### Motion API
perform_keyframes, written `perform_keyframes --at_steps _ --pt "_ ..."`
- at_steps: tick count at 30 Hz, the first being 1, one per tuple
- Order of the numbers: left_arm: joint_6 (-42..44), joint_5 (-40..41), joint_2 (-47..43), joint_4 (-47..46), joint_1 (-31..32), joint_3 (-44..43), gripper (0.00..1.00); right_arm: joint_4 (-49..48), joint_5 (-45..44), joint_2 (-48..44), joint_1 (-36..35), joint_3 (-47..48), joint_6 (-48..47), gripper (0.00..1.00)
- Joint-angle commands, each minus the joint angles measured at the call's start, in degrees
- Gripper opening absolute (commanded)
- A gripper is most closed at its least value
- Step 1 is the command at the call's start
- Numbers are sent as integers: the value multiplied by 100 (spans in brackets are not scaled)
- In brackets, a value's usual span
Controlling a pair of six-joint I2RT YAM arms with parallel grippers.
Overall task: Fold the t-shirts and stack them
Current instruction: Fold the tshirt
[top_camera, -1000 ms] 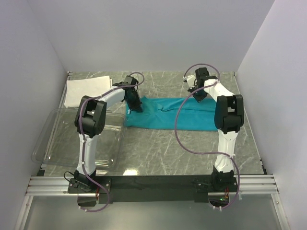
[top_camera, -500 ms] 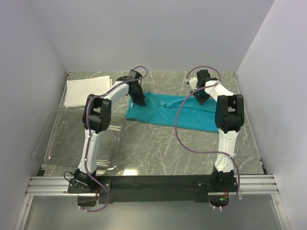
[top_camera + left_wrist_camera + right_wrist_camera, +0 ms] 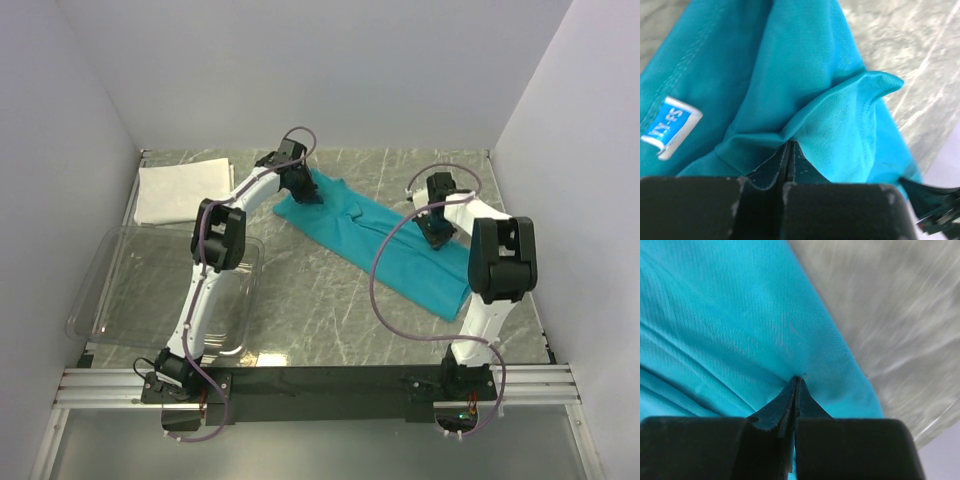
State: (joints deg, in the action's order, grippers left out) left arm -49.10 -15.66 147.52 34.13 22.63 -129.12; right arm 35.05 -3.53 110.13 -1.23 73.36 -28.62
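Note:
The teal-blue t-shirt [image 3: 385, 238] lies as a long band running diagonally from the back centre to the right front of the table. My left gripper [image 3: 303, 190] is shut on its back left end; the left wrist view shows the cloth [image 3: 805, 75] bunched at the closed jaws, with a small label [image 3: 670, 125]. My right gripper [image 3: 438, 230] is shut on its right edge, with the cloth [image 3: 740, 320] pinched at the jaw tips. The folded white t-shirt [image 3: 180, 190] lies flat at the back left corner.
A clear plastic bin [image 3: 130, 290] stands at the left front, under the left arm. White walls close the table on three sides. The grey marble table [image 3: 330, 310] shows in front of the shirt.
Both grippers have carried the teal shirt: the left end moved back, the right end came forward and right, so the band swung from level to diagonal.

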Motion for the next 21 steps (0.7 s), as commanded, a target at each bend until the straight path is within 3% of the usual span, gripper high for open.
perform_keyframes --at_steps 1,4,7,12,13,15,16,17,18,19,21 --pt "-179 11 84 -459 -31 -219 3 169 10 -307 97 -516 322 0" --pt "-56 -24 -213 -784 -92 -307 10 230 334 -763 97 -402 375 3" --pt "102 -95 -723 -1118 -250 -141 26 336 1063 -949 71 158 419 8" --pt "655 88 -2101 -1628 -479 903 40 695 2967 -441 -201 1406 681 13" --pt "900 159 -2314 -1664 -497 1089 44 801 3224 -22 -289 2018 752 26" --pt "1147 448 -3032 -1708 -532 1791 49 1264 3733 542 -509 2837 1067 38" --pt "1296 546 -3289 -1786 -532 2081 55 1424 3798 1189 -579 3790 1226 49" --pt "1324 590 -3535 -1822 -584 2397 56 1556 3807 1509 -641 4261 1428 52" --pt "1316 625 -4025 -1866 -611 3035 57 1601 3581 1781 -789 4674 1969 57" --pt "1246 600 -4265 -1970 -646 3381 58 1402 3378 2089 -860 4992 2253 68" --pt "1123 529 -4939 -2033 -769 4322 58 954 2765 2328 -1097 5065 2806 75"
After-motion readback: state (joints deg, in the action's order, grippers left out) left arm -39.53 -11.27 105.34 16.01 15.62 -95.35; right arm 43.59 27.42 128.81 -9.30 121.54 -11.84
